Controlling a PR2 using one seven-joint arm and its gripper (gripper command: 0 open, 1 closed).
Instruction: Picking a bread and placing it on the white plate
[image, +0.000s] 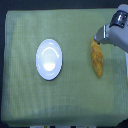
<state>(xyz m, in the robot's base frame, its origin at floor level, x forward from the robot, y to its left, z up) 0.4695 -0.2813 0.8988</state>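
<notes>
Lying on the green cloth toward the exterior view's right, the bread (97, 59) is a long, narrow loaf, golden orange-brown with a rough crust and tapered ends. Its long axis runs nearly top to bottom in the picture, with the upper end leaning slightly toward the exterior view's left. The upper end sits directly under the tip of the end effector (98, 36), which reaches in from the upper right corner; whether the two are touching cannot be told at this resolution. The end effector is grey and pale, with a dark round fitting on the arm (119, 31) behind it. Its fingers are too blurred to separate, so whether they are spread or pressed together cannot be told.

The white plate (49, 59) is oval, glossy and plain, with a shallow rim and a bright reflection near its centre. It sits left of the picture's middle, well apart from the bread, with bare cloth between them.

The counter (25, 100) is covered edge to edge by a yellow-green woven cloth with a fine grid texture. Dark background shows along the top and left edges.
</notes>
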